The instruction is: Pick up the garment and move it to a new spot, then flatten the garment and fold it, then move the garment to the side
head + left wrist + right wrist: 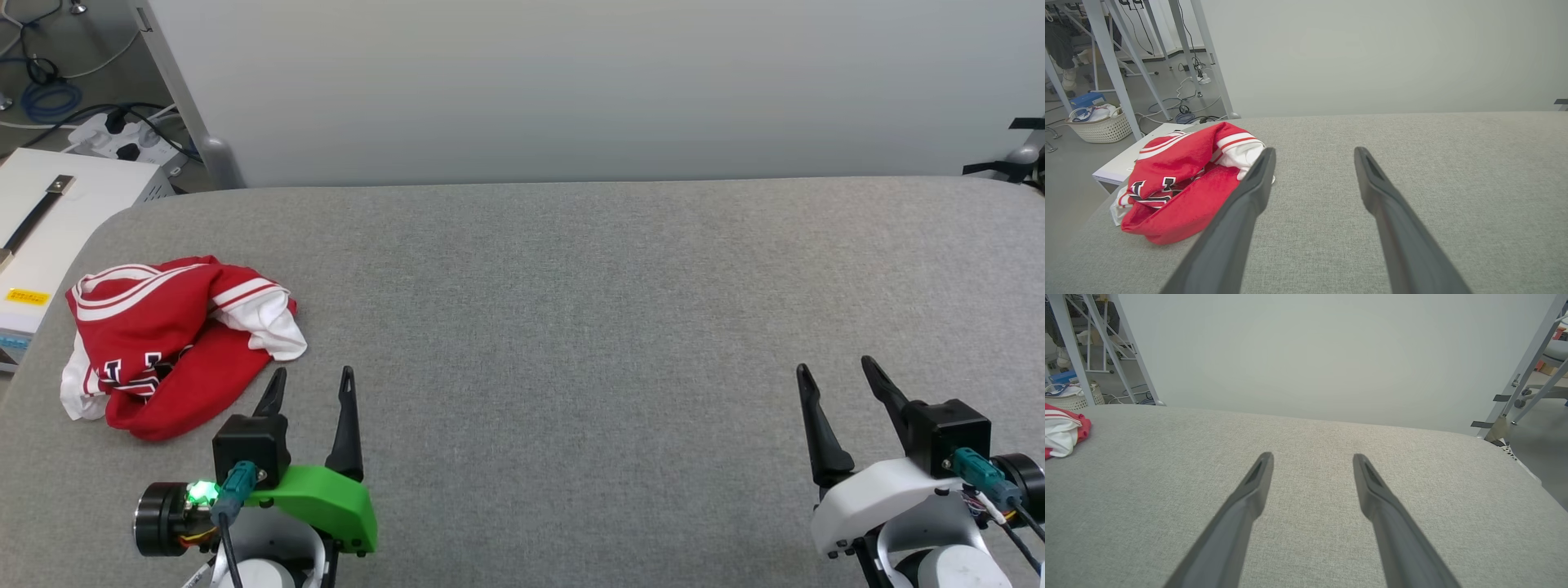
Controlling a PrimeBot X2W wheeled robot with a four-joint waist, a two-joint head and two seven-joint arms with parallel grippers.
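Left fingers (346, 425) and right fingers (819, 433) spread wide, holding nothing.
From the head we see the garment (163, 343) crumpled at the left edge of the table (571, 327); our left wrist finds it just beside its fingers, our right wrist well apart.

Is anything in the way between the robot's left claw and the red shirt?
No, nothing visible is. The left claw is open right beside the crumpled red jersey, and there is just grey tabletop between them.
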